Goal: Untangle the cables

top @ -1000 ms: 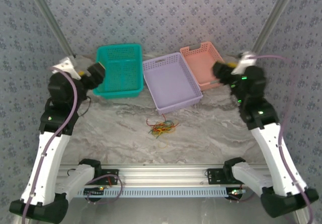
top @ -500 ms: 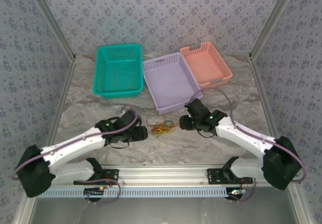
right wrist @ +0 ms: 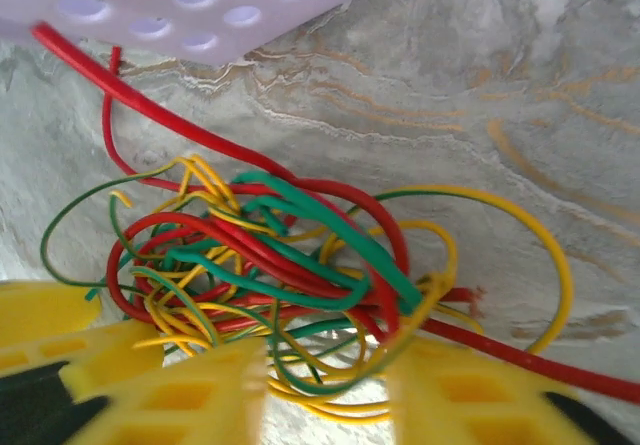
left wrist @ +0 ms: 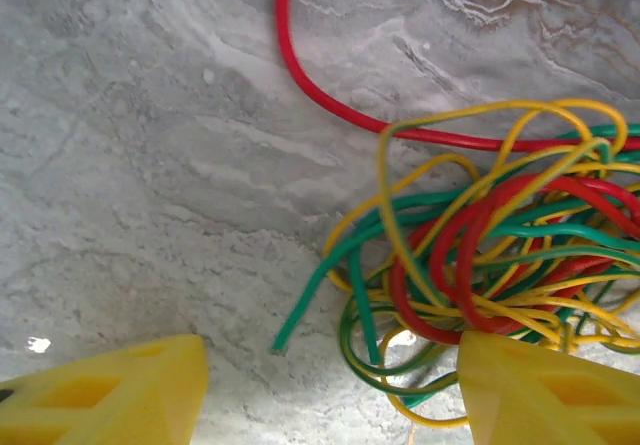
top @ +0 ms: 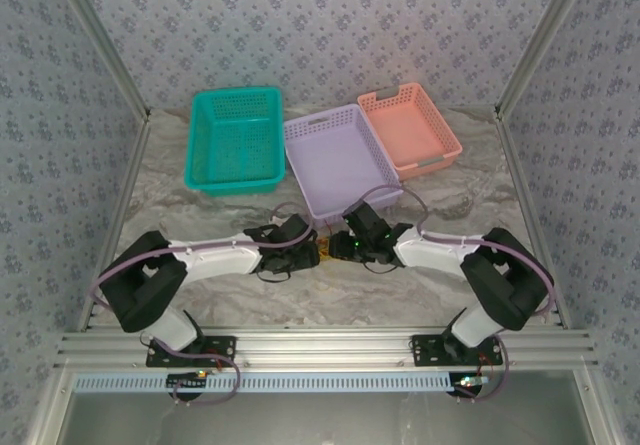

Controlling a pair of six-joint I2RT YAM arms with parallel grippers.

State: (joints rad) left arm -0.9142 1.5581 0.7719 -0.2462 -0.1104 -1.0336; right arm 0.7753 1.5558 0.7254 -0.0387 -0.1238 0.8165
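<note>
The left gripper [left wrist: 330, 400] gapes wide, its chunky yellow plastic fingers [left wrist: 110, 395] holding nothing. One tip sits at the edge of the tangle of thin glossy red, green and yellow cables [left wrist: 480, 255] on the veined grey marble table [left wrist: 120, 165]. The right gripper [right wrist: 325, 395] is parted too, with loose loops lying unclamped in its gap. Its wrist view adds the perforated lilac plastic basket [right wrist: 200, 5] just beyond the clump, with a red strand beside its corner. From above, a teal mesh basket [top: 235, 140] and a pink one [top: 405, 130] flank it.

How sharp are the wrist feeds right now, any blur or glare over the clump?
Left wrist: cables sharp, left gripper's fingers blurred at the bottom edge, one small bright speck on the table. Right wrist: cables crisp, right gripper's fingers soft, out of focus.
</note>
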